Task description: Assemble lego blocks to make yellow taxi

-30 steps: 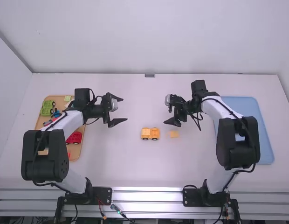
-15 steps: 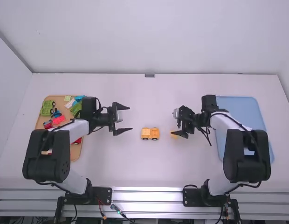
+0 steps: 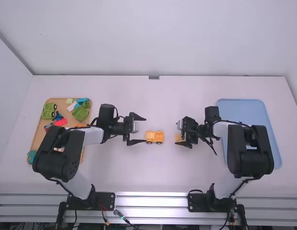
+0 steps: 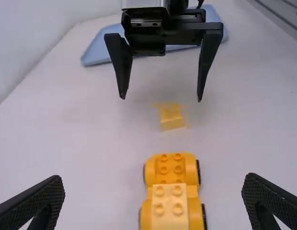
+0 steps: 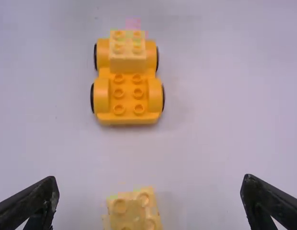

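Seems well begun but unfinished, to judge by the layout. Done so far: mounted a pale yellow four-stud brick (image 4: pixel 169 207) on one end of the orange-yellow wheeled chassis (image 5: pixel 128 98), upright near the middle of the tabletop (image 3: pixel 139 167). Left bare at the other end, on the side toward the tabletop's right edge: the chassis studs (image 5: pixel 128 93).

Lying apart from the chassis, also toward the right edge: a loose yellow brick (image 4: pixel 171 120), studs up. Still to do, presumably: pick up, line up and press down onto the taxi; cannot tell whether onto the bare studs or on top of the mounted brick.

Placed above the loose brick, with fingers spread and nothing grasped: right gripper (image 4: pixel 161 98). Spread likewise and empty, just beside the chassis on the side toward the tabletop's left edge: left gripper (image 3: pixel 145 130). Might serve to steady the chassis during pressing, but could nudge if brought closer.

Along the left edge: a tan tray (image 3: pixel 69 120) with a green wheeled chassis (image 3: pixel 49 111), a light blue brick (image 3: pixel 83 100) and other pieces, partly covered by the left arm (image 3: pixel 93 135). Along the right edge: a blue tray (image 3: pixel 242 109), partly behind the right arm (image 3: pixel 251 148).
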`<move>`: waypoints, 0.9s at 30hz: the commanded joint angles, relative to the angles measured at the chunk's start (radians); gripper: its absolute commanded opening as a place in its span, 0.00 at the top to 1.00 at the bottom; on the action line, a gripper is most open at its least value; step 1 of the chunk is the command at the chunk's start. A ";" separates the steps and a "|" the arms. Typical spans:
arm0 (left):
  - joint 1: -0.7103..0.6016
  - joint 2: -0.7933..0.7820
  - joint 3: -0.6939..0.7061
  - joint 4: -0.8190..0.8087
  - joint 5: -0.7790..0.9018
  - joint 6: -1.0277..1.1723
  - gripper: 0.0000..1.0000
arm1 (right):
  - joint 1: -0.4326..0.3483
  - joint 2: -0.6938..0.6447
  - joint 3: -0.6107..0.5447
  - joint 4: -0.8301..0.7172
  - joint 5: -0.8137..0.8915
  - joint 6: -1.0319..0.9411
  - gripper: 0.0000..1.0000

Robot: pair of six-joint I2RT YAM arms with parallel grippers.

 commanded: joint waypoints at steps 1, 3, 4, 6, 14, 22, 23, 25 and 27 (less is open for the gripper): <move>-0.019 0.039 0.039 0.002 0.021 -0.036 0.01 | -0.020 0.047 -0.010 0.003 -0.025 -0.089 0.01; -0.023 0.058 0.056 0.001 0.022 -0.061 0.01 | -0.029 0.077 -0.006 0.000 -0.037 -0.129 0.00; -0.023 0.060 0.058 0.001 0.023 -0.061 0.01 | -0.031 0.082 -0.004 -0.001 -0.039 -0.131 0.00; -0.022 0.069 0.066 0.000 0.022 -0.056 0.01 | -0.047 0.122 0.018 -0.001 -0.042 -0.130 0.00; -0.025 0.069 0.067 0.000 0.021 -0.058 0.01 | -0.053 0.256 0.125 -0.093 -0.108 -0.218 0.02; -0.025 0.069 0.067 -0.003 0.021 -0.057 0.01 | -0.056 0.289 0.214 -0.291 -0.113 -0.365 0.39; -0.026 0.069 0.067 -0.002 0.022 -0.057 0.01 | -0.054 0.289 0.212 -0.279 -0.113 -0.352 0.41; -0.026 0.069 0.067 0.001 0.022 -0.057 0.01 | -0.050 0.289 0.203 -0.251 -0.093 -0.317 0.44; -0.026 0.069 0.067 0.001 0.022 -0.057 0.01 | -0.050 0.289 0.191 -0.228 -0.071 -0.289 0.44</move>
